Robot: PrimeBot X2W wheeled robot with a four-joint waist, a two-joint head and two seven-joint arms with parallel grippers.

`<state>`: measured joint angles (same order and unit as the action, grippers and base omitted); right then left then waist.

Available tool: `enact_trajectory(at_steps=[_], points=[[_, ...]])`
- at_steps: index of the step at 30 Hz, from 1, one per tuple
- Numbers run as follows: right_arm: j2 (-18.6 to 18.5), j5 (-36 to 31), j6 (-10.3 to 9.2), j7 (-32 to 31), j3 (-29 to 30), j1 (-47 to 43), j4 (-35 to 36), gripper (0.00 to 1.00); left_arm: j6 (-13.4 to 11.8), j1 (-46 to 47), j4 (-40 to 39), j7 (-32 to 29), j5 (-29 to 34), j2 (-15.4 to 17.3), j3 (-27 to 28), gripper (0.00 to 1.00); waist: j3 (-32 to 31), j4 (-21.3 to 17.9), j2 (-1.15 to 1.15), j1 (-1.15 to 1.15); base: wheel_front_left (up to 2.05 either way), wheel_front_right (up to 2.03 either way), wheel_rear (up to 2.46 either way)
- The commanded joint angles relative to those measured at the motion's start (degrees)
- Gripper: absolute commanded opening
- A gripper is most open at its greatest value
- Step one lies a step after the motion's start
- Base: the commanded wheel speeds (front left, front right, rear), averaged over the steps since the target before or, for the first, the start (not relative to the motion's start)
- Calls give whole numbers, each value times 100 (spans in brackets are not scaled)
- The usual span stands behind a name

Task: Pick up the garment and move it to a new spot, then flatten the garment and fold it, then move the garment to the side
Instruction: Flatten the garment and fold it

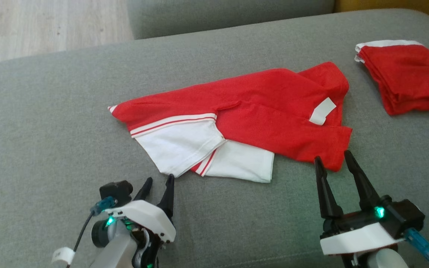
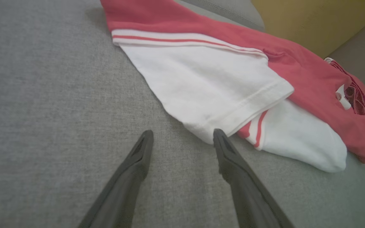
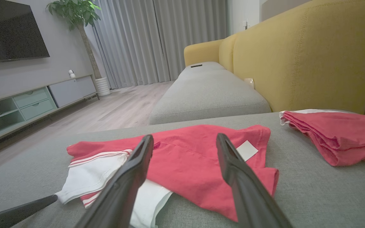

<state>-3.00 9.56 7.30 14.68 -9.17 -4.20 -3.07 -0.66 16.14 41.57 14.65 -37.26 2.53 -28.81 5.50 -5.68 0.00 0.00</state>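
Note:
A red garment (image 1: 259, 111) with white sleeves and red-striped trim lies loosely spread and partly folded over itself on the grey sofa seat (image 1: 50, 123); a white label shows near its right end. Its white sleeve fills the upper middle of the left wrist view, garment (image 2: 208, 85). My left gripper (image 1: 158, 185) stands open just below the white sleeve's lower corner, nothing between its fingers; left gripper (image 2: 182, 137). My right gripper (image 1: 333, 159) is open at the garment's lower right red corner, holding nothing. In the right wrist view the garment (image 3: 188, 155) lies beyond the right gripper (image 3: 185, 139).
A second red garment (image 1: 408, 78), folded in a stack, lies at the seat's far right; folded garment (image 3: 337, 133). A yellow backrest (image 3: 299, 60) rises behind it. Wooden floor (image 1: 32, 26) lies beyond the seat's far left edge, with a TV cabinet (image 3: 27, 104) across the room.

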Motion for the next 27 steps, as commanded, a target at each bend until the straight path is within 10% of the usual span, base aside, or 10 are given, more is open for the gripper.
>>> enact_trajectory(at_steps=[1,10,13,27], points=[[-85,-3,19,32,-128,223,215,100,33,274,-75,35,-60,35,148,100,49,-28,0,0,0,0,0],[-135,-17,19,32,-130,292,246,100,120,461,126,35,-189,35,-6,97,204,-58,0,0,0,0,0],[-161,-23,19,32,-129,316,255,100,189,533,228,35,-218,35,-168,0,236,-55,0,0,0,0,0],[-309,271,19,32,259,483,-523,100,424,-297,-1323,35,257,44,1237,0,17,144,0,0,0,0,0]])
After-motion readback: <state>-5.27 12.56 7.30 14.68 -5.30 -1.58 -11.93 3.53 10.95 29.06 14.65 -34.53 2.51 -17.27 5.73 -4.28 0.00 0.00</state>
